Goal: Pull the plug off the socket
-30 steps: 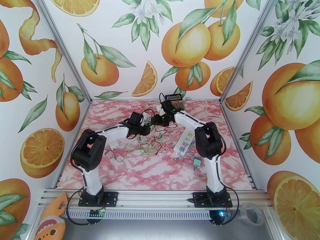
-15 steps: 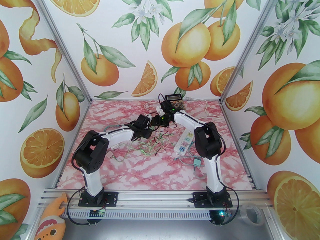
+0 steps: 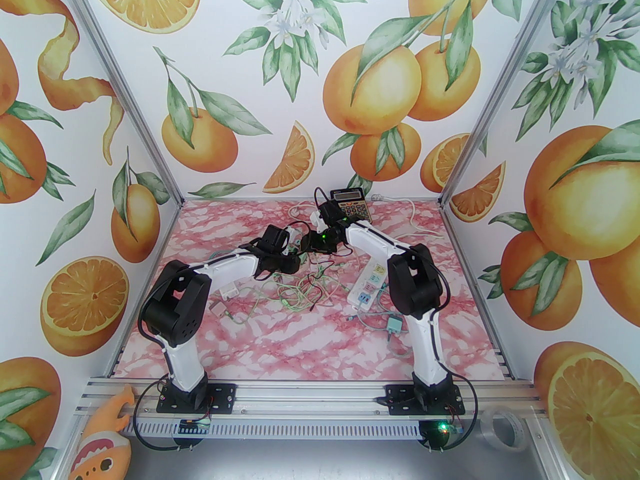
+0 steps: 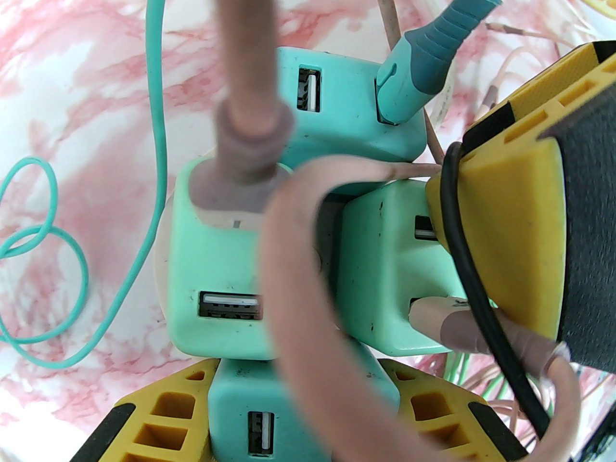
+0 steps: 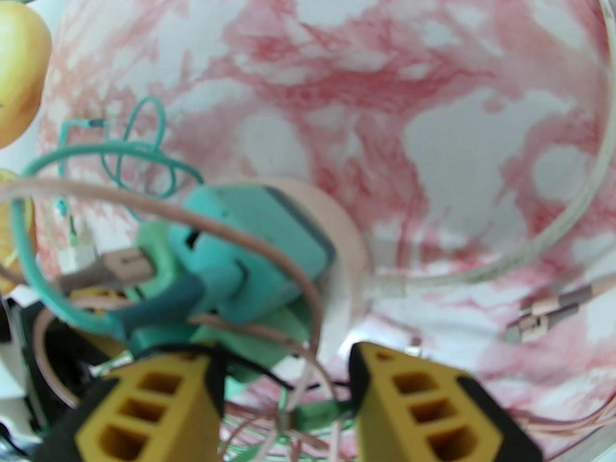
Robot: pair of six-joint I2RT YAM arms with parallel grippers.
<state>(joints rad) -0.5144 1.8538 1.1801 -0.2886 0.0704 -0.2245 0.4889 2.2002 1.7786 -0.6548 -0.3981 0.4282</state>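
While the left gripper (image 3: 297,257) is being brought back leftward in the top view, after a short swing toward the right gripper (image 3: 306,242) half a second ago, the two are being kept almost touching over the far middle of the pink marbled table (image 3: 300,358). Open marble is being left free toward the near edge, whereas the white power strip (image 3: 369,280), the tangle of thin cables (image 3: 300,293) and the grey calculator (image 3: 350,204) are being kept close by. In the left wrist view a mint-green cube-shaped USB plug (image 4: 236,392) is being clamped in the left gripper's widely parted jaws, apparently still seated with three further mint cubes (image 4: 202,258) on the round pale socket (image 4: 160,267), so the back-and-forth is being judged a wiggle that has not yet freed it. A yellow finger (image 4: 510,238) of the right gripper is being pressed against the right-hand cube, and a thick pink cable (image 4: 284,267) is being looped across the cluster. In the right wrist view the right gripper's jaws are being held partly apart around mint plastic and cables, but whether anything is being gripped cannot be told; bare table is being left beyond the socket.
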